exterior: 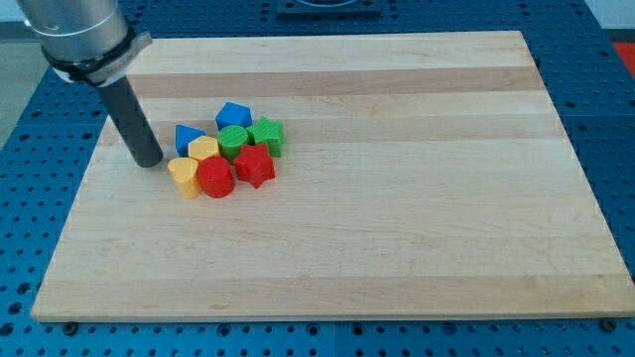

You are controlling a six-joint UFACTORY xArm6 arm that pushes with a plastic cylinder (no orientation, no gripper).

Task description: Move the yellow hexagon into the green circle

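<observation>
The yellow hexagon sits in a tight cluster at the board's upper left of centre, touching the green circle on its right. My tip rests on the board just left of the cluster, close to the yellow heart-like block and the blue triangle, with a small gap. The dark rod rises up and to the left from the tip.
The cluster also holds a red circle, a red star, a green star and a blue block. The wooden board lies on a blue perforated table.
</observation>
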